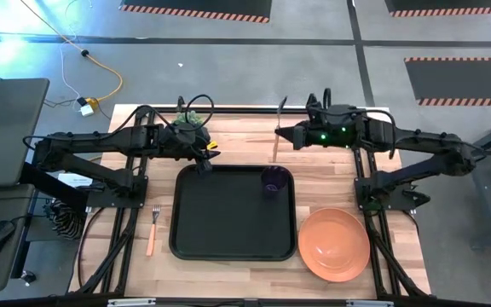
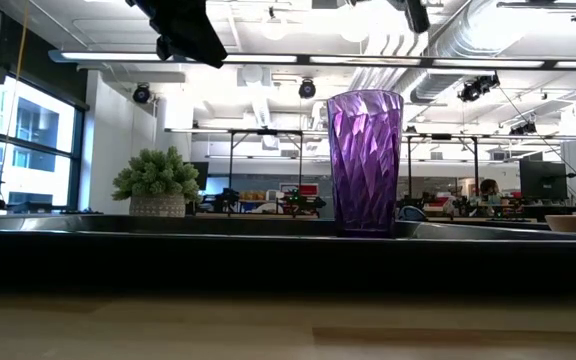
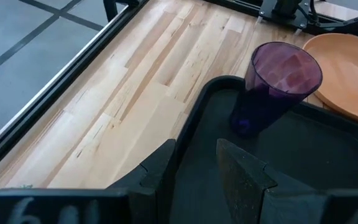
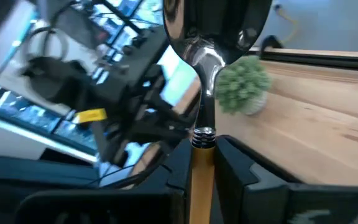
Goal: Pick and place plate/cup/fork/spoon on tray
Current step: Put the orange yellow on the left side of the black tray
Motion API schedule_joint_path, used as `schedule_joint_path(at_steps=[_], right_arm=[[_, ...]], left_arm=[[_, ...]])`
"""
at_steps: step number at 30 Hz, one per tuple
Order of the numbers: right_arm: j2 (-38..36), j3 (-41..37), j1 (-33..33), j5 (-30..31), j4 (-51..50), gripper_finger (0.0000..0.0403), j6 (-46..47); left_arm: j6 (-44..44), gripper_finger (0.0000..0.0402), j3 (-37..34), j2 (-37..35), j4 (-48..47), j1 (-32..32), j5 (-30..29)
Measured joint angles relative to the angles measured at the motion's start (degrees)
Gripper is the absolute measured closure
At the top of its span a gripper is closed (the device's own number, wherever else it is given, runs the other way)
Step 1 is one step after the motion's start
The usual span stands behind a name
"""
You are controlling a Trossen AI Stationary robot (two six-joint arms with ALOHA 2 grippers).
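Note:
The black tray (image 1: 220,230) lies mid-table with the purple cup (image 1: 274,183) standing upright in its far right corner. The orange plate (image 1: 334,244) rests on the table to the right of the tray, and the fork (image 1: 153,228) lies on the table to its left. My right gripper (image 1: 281,134) hangs above the table beyond the tray's far edge, shut on the spoon (image 1: 277,128). My left gripper (image 1: 205,164) hovers open over the tray's far left corner, nothing between its fingers (image 3: 247,174). My right gripper pinches the spoon's orange handle (image 4: 201,177) between its two fingers, just below the metal neck. The fingers come about level from the table's right side and lie across the spoon. The spoon is lifted clear of the table, its silver bowl (image 4: 219,25) toward the far edge.
A small green potted plant (image 1: 191,119) stands at the table's far edge behind my left gripper. Black frame bars run along the table's sides. Bare wood shows between the tray's far edge and the table's far edge.

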Motion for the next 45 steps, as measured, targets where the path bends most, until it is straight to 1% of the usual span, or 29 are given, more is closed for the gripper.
schedule_joint_path(at_steps=[5,8,22,26,32,39,42,45], right_arm=[[0.0,0.0,4.66,0.93,3.46,0.0373,-1.99],[0.0,0.64,7.01,0.97,3.77,0.0373,-3.72],[0.09,4.56,15.73,0.96,2.73,0.0373,-7.95],[0.8,6.26,17.57,1.04,1.29,0.0373,-9.27],[5.5,11.97,19.97,0.82,-5.42,0.0373,-10.83],[14.3,22.05,21.53,1.91,-19.87,0.0373,-11.06],[17.76,25.14,22.32,2.82,-23.33,0.0372,-9.45],[20.47,26.73,23.02,2.86,-24.12,0.0372,-7.77]], left_arm=[[-0.01,0.0293,0.0,0.0,0.0,0.0,0.0],[-0.31,0.0293,0.0,0.0,0.0,0.0,0.0],[-14.57,0.0293,0.0,0.0,0.0,0.02,0.0],[-15.5,0.0293,0.0,0.0,0.0,0.02,0.0],[-17.94,0.0293,0.0,0.0,-0.01,0.02,0.0],[-18.02,0.0293,0.0,0.0,0.0,0.02,-0.01],[-18.02,0.0293,0.0,0.0,-0.01,0.02,-0.02],[-17.97,0.0293,0.0,0.0,-0.07,0.02,-0.05]])
